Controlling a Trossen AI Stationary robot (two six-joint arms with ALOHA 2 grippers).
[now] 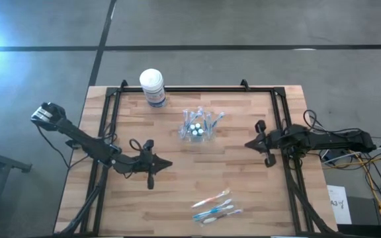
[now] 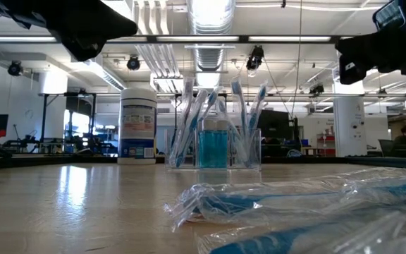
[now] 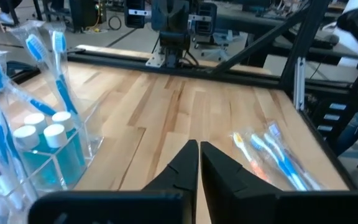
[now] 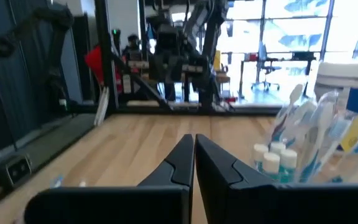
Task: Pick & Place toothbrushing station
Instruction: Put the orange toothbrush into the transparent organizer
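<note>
A clear plastic cup (image 1: 199,125) stands on its base at the table's middle, toward the far side. It holds several blue-white toothbrushes upright and four white-capped bottles (image 3: 42,127). More toothbrushes in clear wrap (image 1: 213,206) lie flat near the table's front edge. My left gripper (image 1: 170,164) is shut and holds nothing. It hovers left of centre and points toward the table's right. My right gripper (image 1: 247,143) is also shut on nothing. It hovers near the table's right edge and points left, with the cup (image 4: 291,155) ahead of it.
A white-lidded canister with a blue label (image 1: 152,86) stands at the far edge, left of the cup. A black metal frame (image 1: 197,89) runs along the table's far, left and right sides. Bare wood lies between the two grippers.
</note>
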